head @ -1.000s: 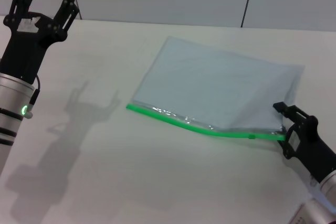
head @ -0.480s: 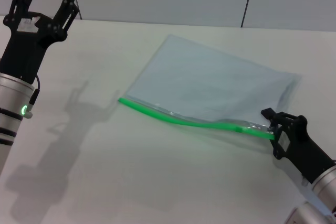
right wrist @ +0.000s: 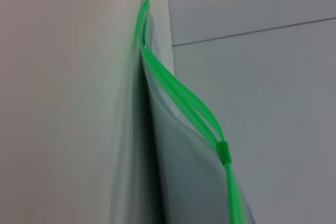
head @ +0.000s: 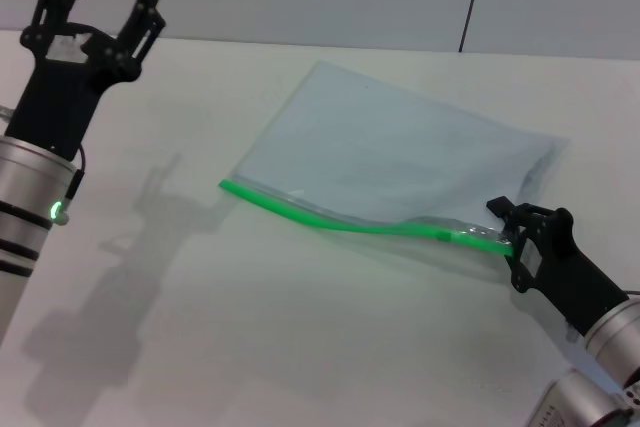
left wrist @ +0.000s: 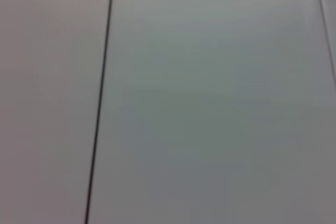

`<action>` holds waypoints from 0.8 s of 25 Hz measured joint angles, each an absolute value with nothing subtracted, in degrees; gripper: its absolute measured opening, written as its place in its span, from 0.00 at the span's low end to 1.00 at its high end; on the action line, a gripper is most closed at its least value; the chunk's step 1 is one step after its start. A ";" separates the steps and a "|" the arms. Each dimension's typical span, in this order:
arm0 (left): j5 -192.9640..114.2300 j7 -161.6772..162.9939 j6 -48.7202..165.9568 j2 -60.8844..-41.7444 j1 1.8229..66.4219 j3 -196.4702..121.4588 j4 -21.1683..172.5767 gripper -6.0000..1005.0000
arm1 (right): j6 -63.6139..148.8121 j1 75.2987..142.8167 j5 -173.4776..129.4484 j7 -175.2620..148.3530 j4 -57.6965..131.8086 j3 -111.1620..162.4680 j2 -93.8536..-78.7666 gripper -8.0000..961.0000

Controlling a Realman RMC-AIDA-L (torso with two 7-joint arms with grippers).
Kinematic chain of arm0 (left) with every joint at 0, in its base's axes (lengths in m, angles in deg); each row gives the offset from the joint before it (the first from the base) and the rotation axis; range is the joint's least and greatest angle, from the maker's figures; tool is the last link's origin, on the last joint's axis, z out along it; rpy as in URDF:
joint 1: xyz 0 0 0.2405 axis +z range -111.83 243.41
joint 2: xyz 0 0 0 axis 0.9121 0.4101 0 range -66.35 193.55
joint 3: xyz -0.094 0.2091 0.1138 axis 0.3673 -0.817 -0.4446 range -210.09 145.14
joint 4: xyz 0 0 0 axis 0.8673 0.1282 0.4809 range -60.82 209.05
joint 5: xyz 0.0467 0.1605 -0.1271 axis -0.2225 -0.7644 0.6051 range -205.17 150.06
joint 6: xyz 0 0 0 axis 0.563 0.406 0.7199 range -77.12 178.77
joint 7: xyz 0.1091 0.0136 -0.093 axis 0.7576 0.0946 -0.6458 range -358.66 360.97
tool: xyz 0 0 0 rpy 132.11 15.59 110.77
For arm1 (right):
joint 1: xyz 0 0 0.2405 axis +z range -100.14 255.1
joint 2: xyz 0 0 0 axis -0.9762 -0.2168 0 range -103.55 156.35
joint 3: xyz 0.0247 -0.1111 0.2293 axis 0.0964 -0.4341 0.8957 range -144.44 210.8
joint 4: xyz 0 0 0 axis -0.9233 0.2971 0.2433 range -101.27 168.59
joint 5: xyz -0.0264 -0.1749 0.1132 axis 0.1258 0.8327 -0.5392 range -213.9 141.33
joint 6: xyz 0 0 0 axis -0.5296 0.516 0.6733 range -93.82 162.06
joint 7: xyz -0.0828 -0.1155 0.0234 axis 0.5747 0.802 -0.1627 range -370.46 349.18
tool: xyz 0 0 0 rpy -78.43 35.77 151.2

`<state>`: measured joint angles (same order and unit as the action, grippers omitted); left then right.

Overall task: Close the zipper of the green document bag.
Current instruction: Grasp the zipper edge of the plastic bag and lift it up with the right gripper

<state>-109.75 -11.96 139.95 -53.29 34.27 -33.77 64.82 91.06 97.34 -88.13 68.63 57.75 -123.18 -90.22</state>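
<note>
On the white desk [head: 300, 347], the green document bag [head: 400, 162] is laid flat, a little to the right of the middle. The zipper [head: 340, 222] is seen along the long edge nearest the robot. At the right end of that edge, the corner of the bag is clamped in the right claw [head: 512, 239], and the corner is lifted a little off the desk. In the right wrist view, the small slider [right wrist: 224, 151] is seen close to the held end. Beyond the slider, the two green strips are seen apart, so most of the zipper is judged to be open.

The left claw [head: 105, 2] is held high over the far left of the desk, well apart from the bag. Its two fingers are spread apart and nothing is held. Only a plain grey surface is shown in the left wrist view.

Some things could go wrong from here. The slider is tiny and thin, so it could be missed or could slip when it is pinched. The bag is light and smooth, so it could be dragged across the desk if the slider is pulled hard. The corner could also be pulled out of the right claw. The green edge is bent, so the slider could get stuck on the curve.
</note>
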 joint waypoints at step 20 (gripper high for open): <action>-123.72 12.00 126.58 -53.73 27.60 -45.62 60.14 0.73 | 90.37 103.08 -88.05 60.18 60.08 -123.13 -89.83 0.06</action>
<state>-123.72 12.00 126.58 -53.73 27.60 -45.62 60.14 90.37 103.08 -88.05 60.18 60.08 -123.13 -89.83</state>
